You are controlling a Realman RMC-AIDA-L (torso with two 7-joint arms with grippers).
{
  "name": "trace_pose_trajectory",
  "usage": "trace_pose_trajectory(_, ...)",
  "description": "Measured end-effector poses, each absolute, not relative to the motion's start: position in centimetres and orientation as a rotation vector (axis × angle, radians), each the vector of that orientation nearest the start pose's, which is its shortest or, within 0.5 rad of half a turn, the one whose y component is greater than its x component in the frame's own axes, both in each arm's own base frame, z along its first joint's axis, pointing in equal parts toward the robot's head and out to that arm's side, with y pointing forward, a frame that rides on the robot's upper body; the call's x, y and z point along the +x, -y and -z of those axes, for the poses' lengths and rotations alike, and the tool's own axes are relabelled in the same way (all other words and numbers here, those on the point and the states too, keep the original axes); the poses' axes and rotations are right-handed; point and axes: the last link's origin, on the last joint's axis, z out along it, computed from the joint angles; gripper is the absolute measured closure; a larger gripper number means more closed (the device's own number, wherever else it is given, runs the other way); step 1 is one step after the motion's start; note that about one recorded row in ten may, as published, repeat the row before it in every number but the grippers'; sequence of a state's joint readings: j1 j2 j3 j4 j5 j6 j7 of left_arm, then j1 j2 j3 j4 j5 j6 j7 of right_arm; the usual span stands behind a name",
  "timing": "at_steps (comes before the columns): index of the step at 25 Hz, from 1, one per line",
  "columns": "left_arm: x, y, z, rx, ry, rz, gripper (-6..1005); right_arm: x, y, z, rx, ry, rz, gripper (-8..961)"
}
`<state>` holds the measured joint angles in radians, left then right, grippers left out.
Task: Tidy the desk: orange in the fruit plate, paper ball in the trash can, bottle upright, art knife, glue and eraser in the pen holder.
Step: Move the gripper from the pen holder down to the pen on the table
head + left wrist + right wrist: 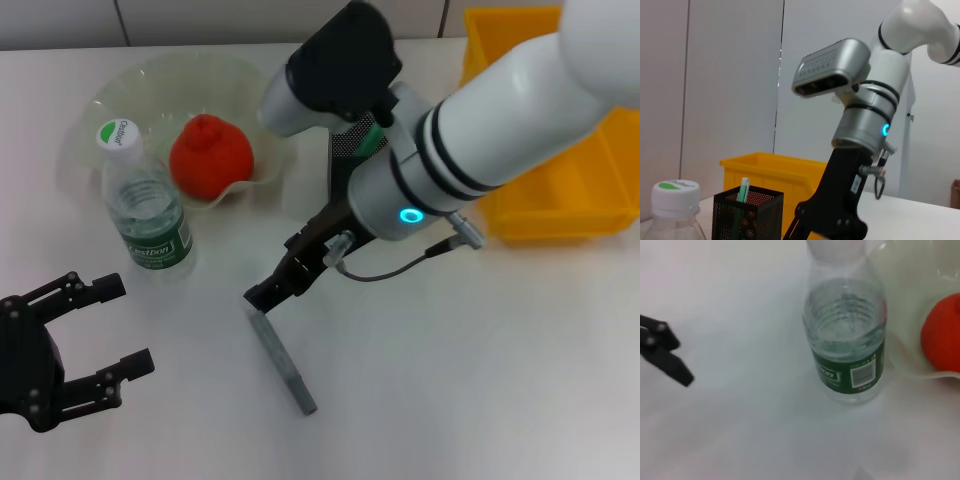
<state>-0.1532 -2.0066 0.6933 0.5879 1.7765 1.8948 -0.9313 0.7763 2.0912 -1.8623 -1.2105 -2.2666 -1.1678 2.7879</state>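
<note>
Right gripper: at the centre of the desk, black fingertips down at the upper end of the art knife; whether the fingers are apart or pinched on the knife cannot be told.

Art knife: slim grey bar lying flat on the white desk, running from the fingertips toward the near edge.

Bottle: upright, clear, green label, white-and-green cap, standing just beside the fruit plate and to the left of the right gripper (water shows inside in the right wrist view).

Orange: red-orange, knobbly top, resting inside the fruit plate, a pale-green glass bowl with a wavy rim at the far left of the desk.

Pen holder: black mesh cup, mostly hidden behind the right arm in the head view; the left wrist view shows it upright with a green-and-white pen-like item inside.

Trash can: yellow bin at the far right, behind the right arm.

Left gripper: near-left corner, above the desk, black fingers spread apart and holding nothing, well apart from the bottle.
</note>
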Motion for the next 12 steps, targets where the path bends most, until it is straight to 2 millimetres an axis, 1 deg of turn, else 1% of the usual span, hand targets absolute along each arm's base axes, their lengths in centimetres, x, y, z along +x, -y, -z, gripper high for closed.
trace_pose_trajectory(6, -33.0, -19.9, -3.8, -2.582, 0.355, 0.945, 187, 7.9, -34.2, 12.4, -2.829, -0.74, 0.282, 133)
trace_pose_trajectory(12, -32.9, -20.1, -3.9, -2.578, 0.32, 0.942, 187, 7.1, -33.8, 12.3, -2.847, -0.713, 0.258, 134)
